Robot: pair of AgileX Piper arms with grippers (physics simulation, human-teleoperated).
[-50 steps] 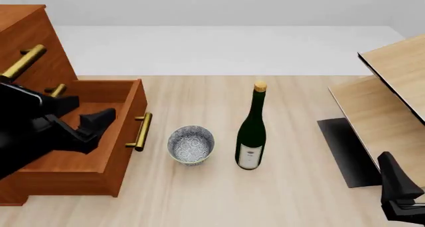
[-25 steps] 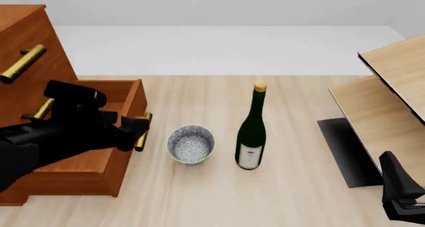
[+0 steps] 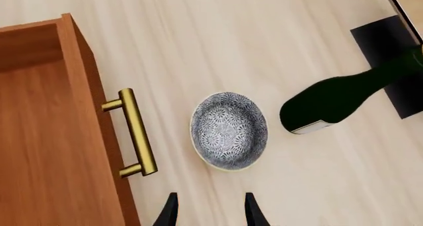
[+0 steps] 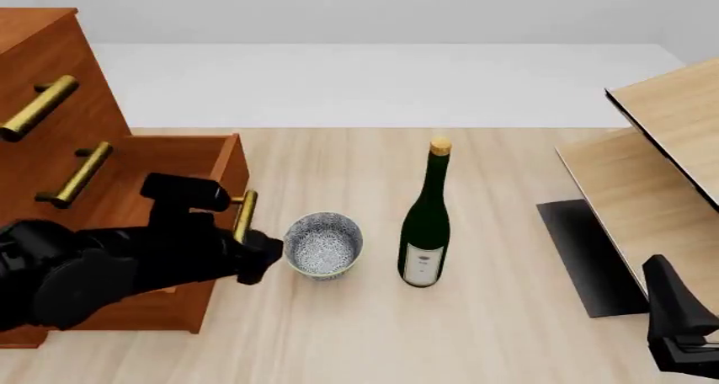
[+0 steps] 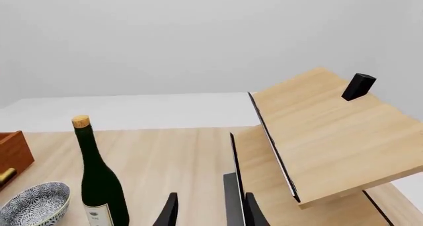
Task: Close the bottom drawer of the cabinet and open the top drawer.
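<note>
Hovering left gripper (image 4: 264, 262), fingers parted and empty, beside bottom drawer (image 4: 146, 232), which stands pulled out of cabinet (image 4: 45, 81). Patterned bowl (image 4: 322, 245) just ahead: hazard, a wide approach may knock it.

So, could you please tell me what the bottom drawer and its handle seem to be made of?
The bottom drawer looks like reddish-brown wood with a smooth finish; faint grain shows on its panels. Its handle looks like brass or similar metal: a golden, softly shiny bar on two posts.
</note>
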